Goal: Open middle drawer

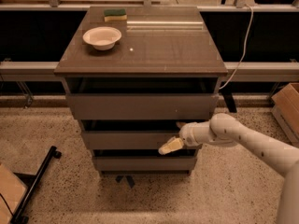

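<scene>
While the gripper (172,143) sits against the right end of the middle drawer (126,140), at the panel's upper edge, it is open, not clenched on that edge. The drawer lies between the top drawer front (140,106) and the lowest drawer front (145,163) and looks barely out, if at all. The step in hand seems to be getting purchase; next comes a straight, level pull outward. A bowl (102,37) and a sponge (115,15) rest on the cabinet top (163,50).
</scene>
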`<state>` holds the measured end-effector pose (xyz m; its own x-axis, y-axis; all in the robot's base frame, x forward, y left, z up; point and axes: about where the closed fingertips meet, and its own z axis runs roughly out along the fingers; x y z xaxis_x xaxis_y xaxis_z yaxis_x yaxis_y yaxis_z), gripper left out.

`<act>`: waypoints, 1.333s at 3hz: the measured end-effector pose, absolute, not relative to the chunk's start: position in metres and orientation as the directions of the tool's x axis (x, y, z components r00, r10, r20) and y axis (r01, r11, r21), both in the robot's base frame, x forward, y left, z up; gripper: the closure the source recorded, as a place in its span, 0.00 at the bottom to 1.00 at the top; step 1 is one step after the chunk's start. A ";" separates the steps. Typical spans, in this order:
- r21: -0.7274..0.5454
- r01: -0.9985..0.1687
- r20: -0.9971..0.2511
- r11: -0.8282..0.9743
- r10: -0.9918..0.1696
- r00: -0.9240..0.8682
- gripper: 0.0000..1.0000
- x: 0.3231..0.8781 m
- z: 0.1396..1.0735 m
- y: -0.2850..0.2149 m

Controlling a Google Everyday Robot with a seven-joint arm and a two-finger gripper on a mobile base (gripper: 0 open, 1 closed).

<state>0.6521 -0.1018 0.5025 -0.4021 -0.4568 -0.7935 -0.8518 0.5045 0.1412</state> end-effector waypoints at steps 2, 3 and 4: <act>0.215 -0.826 -0.777 0.522 -0.421 -0.468 0.17 0.692 0.448 -0.104; 0.239 -0.811 -0.766 0.534 -0.410 -0.495 0.37 0.693 0.441 -0.108; 0.239 -0.811 -0.766 0.534 -0.410 -0.495 0.62 0.693 0.444 -0.108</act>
